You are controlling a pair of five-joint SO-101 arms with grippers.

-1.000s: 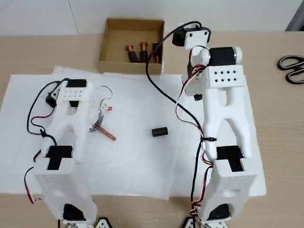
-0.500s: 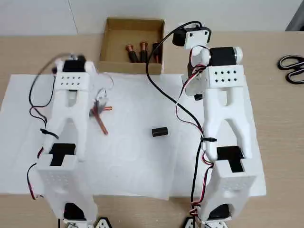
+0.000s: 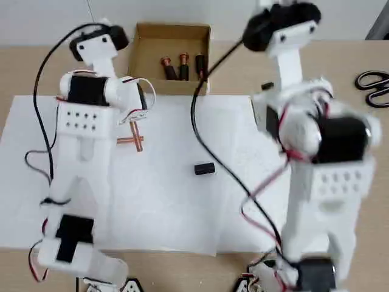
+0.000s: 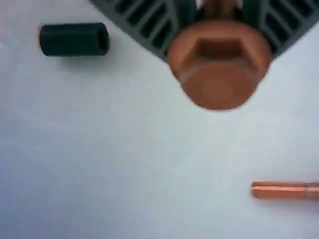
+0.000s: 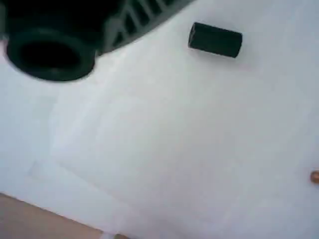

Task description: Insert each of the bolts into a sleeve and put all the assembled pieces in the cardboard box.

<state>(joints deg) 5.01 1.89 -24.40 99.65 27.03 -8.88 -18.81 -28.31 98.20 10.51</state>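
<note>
The cardboard box stands on the tabletop, at the far edge of the white sheet. It contains three assembled pieces, each a copper bolt seated in a black sleeve, lying side by side two with the bolt heads toward the far wall, the rightmost turned the other way.

The left hand is closed on a copper bolt, hexagonal head toward the wrist camera, above the sheet near the box. A second bolt lies flat on the sheet just beside it.

The right hand grips a black sleeve, open bore toward the camera. A loose sleeve lies on its side mid-sheet, between the arms.

Scissors rest at the tabletop's right edge.
</note>
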